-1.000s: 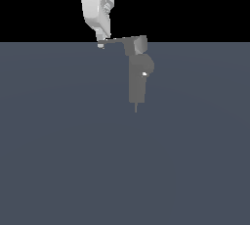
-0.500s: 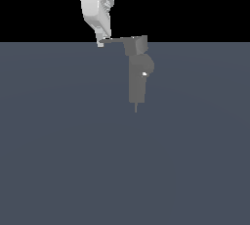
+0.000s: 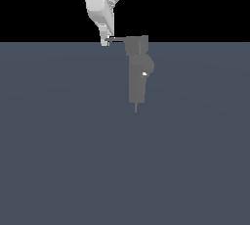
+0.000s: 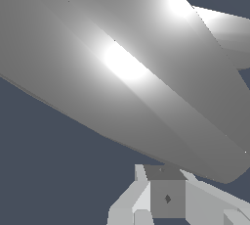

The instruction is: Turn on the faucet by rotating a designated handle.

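Since the earlier frames the white arm has shifted a little toward the exterior view's right, and the handle [image 3: 117, 39] now lies nearly level where its far tip sat slightly higher before; the faucet [image 3: 138, 75] itself has not shifted. In the exterior view the faucet stands upright on the dark blue-grey floor, its boxy top block at the horizon line, a rounded bulge on the side toward the exterior view's right, a small white dot on the body and a thin spike pointing down from its base. The handle sticks out from the top block toward the exterior view's left, and its far end meets the tool [image 3: 105, 41], which comes down from above the faucet's top and sits level with that block, touching or just beside the handle tip. At this size I cannot tell whether the tool's fingers are spread or pressed together, nor whether they pinch the handle. The wrist view adds little on that: a broad, brightly lit grey surface fills most of it, so close that I cannot tell what it is, and only pale blocky parts around a darker grey square face show at the edge, over the same dark floor.
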Available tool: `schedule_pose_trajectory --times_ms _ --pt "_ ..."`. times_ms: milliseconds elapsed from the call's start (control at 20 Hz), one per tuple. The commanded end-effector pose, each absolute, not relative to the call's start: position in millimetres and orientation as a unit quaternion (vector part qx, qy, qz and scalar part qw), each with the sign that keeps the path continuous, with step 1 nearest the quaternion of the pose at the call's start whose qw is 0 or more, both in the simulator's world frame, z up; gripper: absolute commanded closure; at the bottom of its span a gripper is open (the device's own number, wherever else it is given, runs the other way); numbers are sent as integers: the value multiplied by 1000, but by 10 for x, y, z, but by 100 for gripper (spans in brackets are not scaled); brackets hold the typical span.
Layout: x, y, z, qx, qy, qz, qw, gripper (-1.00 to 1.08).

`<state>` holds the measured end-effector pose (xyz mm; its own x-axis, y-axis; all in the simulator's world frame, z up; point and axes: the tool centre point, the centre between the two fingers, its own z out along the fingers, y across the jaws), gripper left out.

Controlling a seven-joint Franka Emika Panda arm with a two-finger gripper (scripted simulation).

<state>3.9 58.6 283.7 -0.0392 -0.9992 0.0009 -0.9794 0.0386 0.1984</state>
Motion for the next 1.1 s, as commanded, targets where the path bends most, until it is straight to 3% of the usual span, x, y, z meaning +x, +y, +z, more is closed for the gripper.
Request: schedule_pose_trajectory --times_ms 0,850,1050 --pt "-35 471 2871 686 -721 -71 70 108" --pt "-443 242 2927 691 -715 -73 72 108" --pt "-467 -47 2941 690 -716 -73 71 108"
